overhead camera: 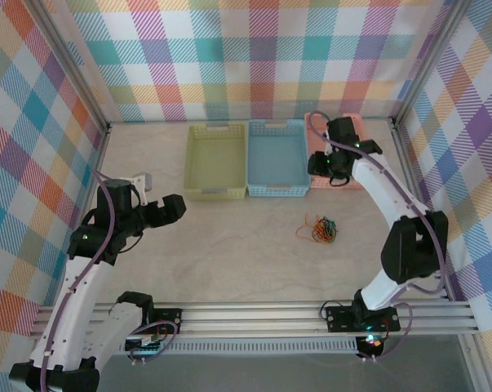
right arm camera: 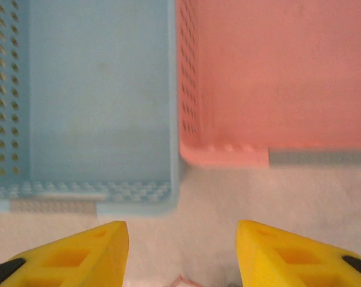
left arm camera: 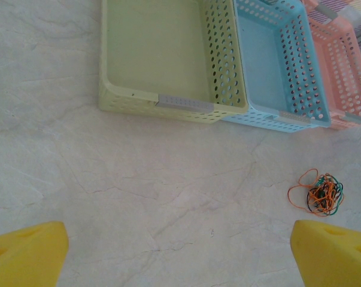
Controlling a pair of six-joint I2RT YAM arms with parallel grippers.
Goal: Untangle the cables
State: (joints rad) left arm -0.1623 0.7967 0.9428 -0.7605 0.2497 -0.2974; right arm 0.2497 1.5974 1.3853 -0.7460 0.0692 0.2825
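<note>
Tangle: the cables are a small knot of very thin orange, green and dark wires. One orange loop strays out on the left side of the bunch.
Where it lies: on the pale, marble-patterned tabletop, a little in front of the blue basket's near right corner. It touches no basket and lies apart from both arms.
Baskets: three perforated plastic baskets stand side by side along the far part of the table. The yellow-green basket is on the left, the light blue basket in the middle and the salmon-pink basket on the right.
Left arm: the left gripper hangs over the left part of the table, well apart from the tangle. Its yellow fingertips are spread very wide, with only bare tabletop between them, and it holds nothing.
Right arm: the right gripper hovers just in front of the near rims of the blue and pink baskets, where the two meet. Its yellow fingers stand partway apart — nothing is gripped between them.
</note>
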